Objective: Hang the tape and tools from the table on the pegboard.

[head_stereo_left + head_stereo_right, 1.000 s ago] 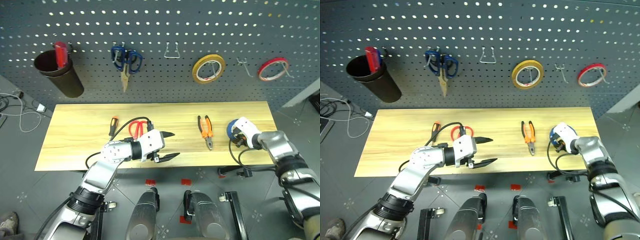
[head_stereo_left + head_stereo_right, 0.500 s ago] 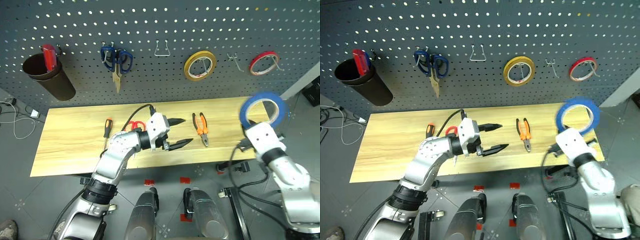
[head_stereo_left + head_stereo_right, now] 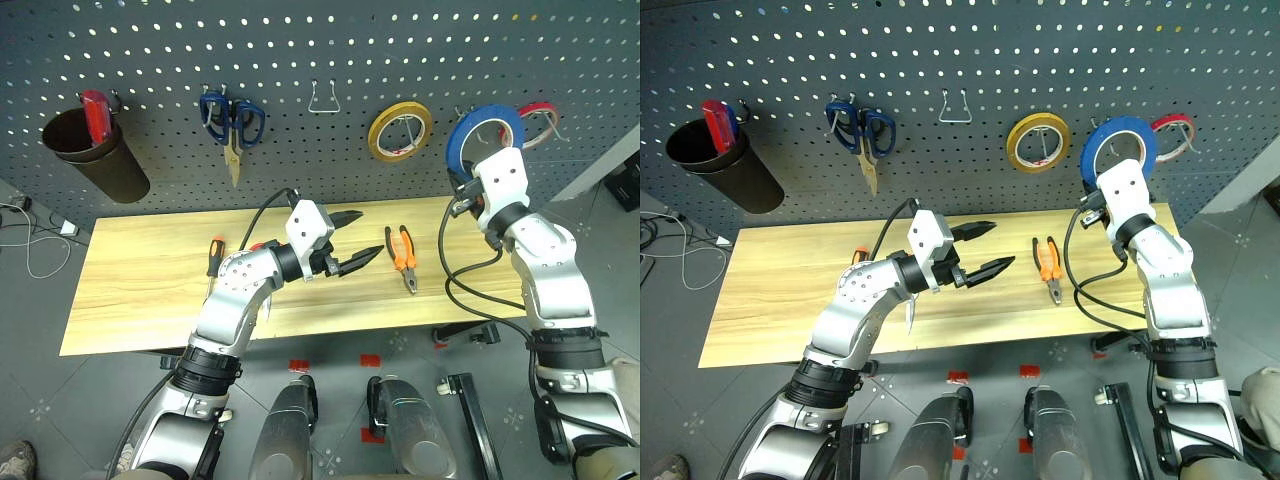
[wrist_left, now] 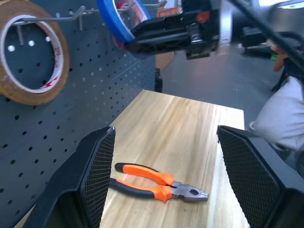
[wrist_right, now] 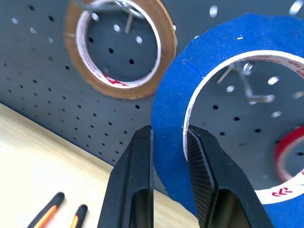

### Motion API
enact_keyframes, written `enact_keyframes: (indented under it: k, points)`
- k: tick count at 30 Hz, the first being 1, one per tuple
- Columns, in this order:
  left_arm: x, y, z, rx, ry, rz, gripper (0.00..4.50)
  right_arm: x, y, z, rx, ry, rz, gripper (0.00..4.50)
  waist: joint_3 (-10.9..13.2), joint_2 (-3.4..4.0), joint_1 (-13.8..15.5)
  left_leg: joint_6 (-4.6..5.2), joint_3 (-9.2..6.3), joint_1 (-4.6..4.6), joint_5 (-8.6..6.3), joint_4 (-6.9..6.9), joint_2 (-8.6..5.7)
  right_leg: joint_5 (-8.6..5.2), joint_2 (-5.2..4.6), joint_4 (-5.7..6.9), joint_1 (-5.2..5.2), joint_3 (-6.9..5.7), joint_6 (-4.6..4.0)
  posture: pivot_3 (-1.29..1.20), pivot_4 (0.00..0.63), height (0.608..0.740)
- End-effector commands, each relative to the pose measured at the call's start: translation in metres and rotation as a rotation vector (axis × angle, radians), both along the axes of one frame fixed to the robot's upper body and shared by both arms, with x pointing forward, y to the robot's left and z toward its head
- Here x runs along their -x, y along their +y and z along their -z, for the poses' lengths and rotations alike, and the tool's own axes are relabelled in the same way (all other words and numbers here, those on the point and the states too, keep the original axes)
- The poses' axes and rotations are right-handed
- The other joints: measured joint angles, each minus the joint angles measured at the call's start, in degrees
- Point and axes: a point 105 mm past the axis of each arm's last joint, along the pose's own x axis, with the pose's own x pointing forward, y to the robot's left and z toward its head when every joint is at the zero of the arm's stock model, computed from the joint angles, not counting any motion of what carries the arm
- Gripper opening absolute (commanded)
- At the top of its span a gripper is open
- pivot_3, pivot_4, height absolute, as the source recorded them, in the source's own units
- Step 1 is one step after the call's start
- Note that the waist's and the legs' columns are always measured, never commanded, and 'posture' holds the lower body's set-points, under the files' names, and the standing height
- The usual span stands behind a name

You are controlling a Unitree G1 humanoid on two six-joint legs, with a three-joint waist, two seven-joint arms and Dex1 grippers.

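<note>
The right hand [image 5: 168, 137] is clenched on the rim of the flat blue tape ring [image 3: 484, 135], holding it up against the dark grey perforated metal pegboard [image 3: 300, 60], between the yellow tape ring [image 3: 399, 131] and the partly hidden red ring [image 3: 541, 112]. The left hand [image 3: 357, 240] hangs released above the pale wood-grain worktop [image 3: 130, 290]. Orange-handled pliers [image 3: 403, 259] lie on the worktop below the yellow ring; the screwdriver [image 3: 213, 257] lies further left. The red-looped scissors [image 3: 259, 246] are mostly hidden behind the left arm. Grey tiled floor surrounds the worktop.
</note>
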Motion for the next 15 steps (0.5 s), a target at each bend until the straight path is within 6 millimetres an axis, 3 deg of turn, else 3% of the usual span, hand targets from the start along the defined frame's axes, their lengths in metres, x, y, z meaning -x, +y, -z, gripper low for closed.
enact_keyframes:
  k: [1, 5, 10, 11, 15]
  points:
    - [-0.001, 0.007, 0.002, -0.006, -0.007, -0.028, 3.62, 0.010, 0.000, -0.009, -0.045, -0.050, -0.024, 1.39, 0.00, 0.00, 0.17, 0.00, 0.00, 0.00, 0.00, 0.00, 0.00, 0.00, 0.00, 0.00, 0.00, 0.00, 0.00, -0.07, 0.317, 0.740]
    - [-0.002, 0.031, 0.023, -0.118, 0.013, -0.071, 3.62, 0.036, 0.012, 0.025, -0.063, 0.050, -0.018, 2.63, -0.01, 0.00, 0.74, 0.00, -0.02, -0.01, -0.01, -0.01, 0.01, 0.00, 0.00, 0.01, 0.00, -0.01, 0.00, -0.07, 0.322, 0.740]
    - [0.015, 0.071, 0.064, -0.403, 0.001, -0.026, 3.62, 0.067, 0.043, 0.065, -0.160, 0.276, 0.004, 4.30, 0.01, 0.03, 0.01, 0.04, 0.06, 0.00, -0.04, -0.04, 0.05, -0.01, 0.01, 0.17, -0.16, 0.14, -0.02, -0.07, 0.340, 0.740]
    - [0.021, 0.080, 0.072, -0.460, 0.009, -0.005, 3.62, 0.070, 0.047, 0.073, -0.213, 0.335, 0.027, 4.49, 0.01, 0.03, -0.05, 0.13, 0.05, 0.01, -0.09, -0.03, 0.06, -0.01, 0.01, 0.20, -0.19, 0.16, -0.03, -0.07, 0.345, 0.740]
    - [0.032, 0.100, 0.084, -0.551, 0.030, 0.022, 3.62, 0.063, 0.057, 0.098, -0.274, 0.537, 0.120, 4.49, 0.01, 0.03, 0.40, 0.14, 0.01, 0.02, -0.10, -0.05, 0.11, 0.02, -0.02, 0.21, -0.27, 0.16, -0.16, -0.05, 0.357, 0.740]
